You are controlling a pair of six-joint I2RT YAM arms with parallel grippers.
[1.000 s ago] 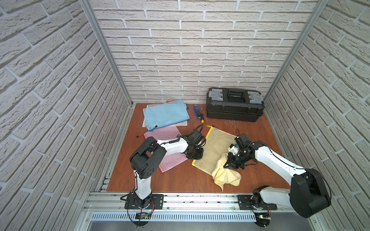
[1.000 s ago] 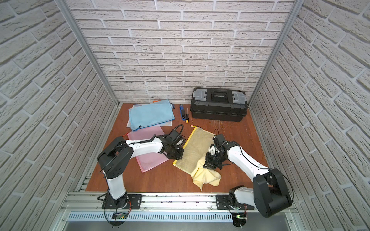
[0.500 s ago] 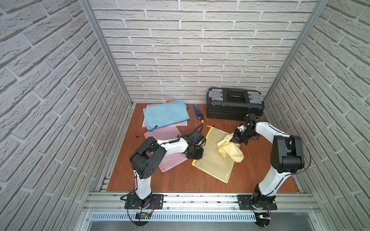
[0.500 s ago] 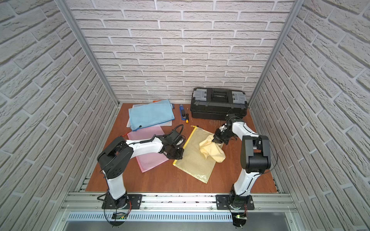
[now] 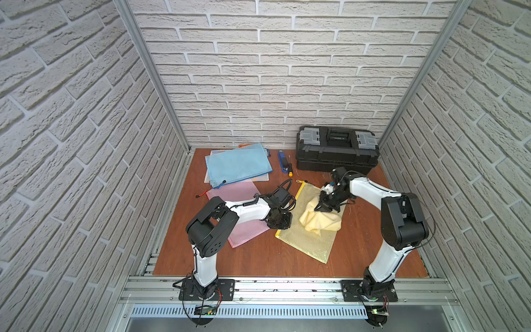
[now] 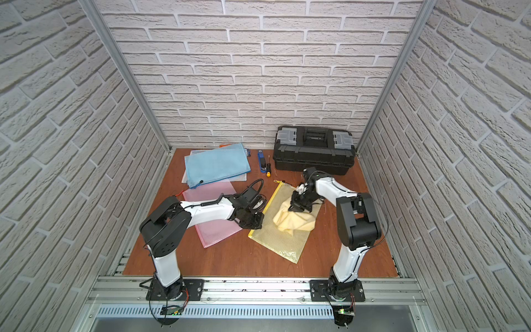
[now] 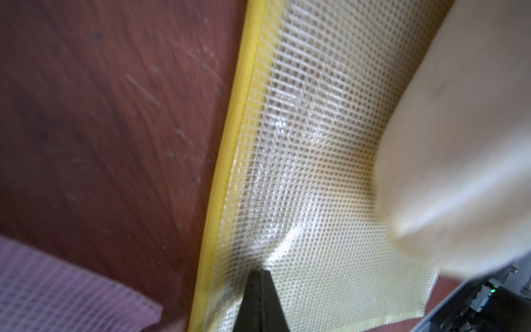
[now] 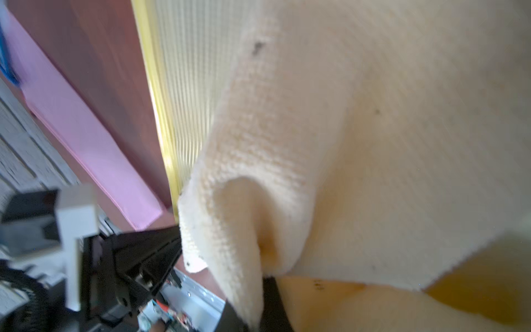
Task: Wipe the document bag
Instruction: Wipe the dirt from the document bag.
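Right gripper: the right gripper (image 5: 321,207) (image 6: 294,207) is clamped on a fold of the pale yellow cloth (image 5: 320,221) (image 6: 293,222); the right wrist view shows the cloth (image 8: 373,115) bunched around the dark fingers (image 8: 274,301).
Left gripper: the left gripper (image 5: 280,225) (image 6: 253,224) has its jaws together, tips pressed down on the mesh; in the left wrist view the closed tips (image 7: 260,299) sit just inside the yellow zip edge.
Cloth: it lies crumpled on the middle of the bag and spills toward the bag's right edge.
Bag axis: the yellow document bag (image 5: 309,244) (image 6: 283,241) lies flat on the table (image 5: 253,258). Its long axis runs from the far end near the screwdriver (image 5: 290,169) to the near end, which sits further left.
Bag direction: the zip edge is the left long side; its pull tab points toward the back wall.
Bag versus right gripper: the bag lies directly beneath it, with the cloth between them, over the far half.
Bag versus left gripper: the tips touch the bag at its near left corner.
Neighbours: a pink bag (image 5: 247,232) (image 7: 57,287) lies just left of the yellow one, apart from it, under the left arm. A blue bag (image 5: 238,165) lies further back, and a black toolbox (image 5: 337,152) stands against the back wall.
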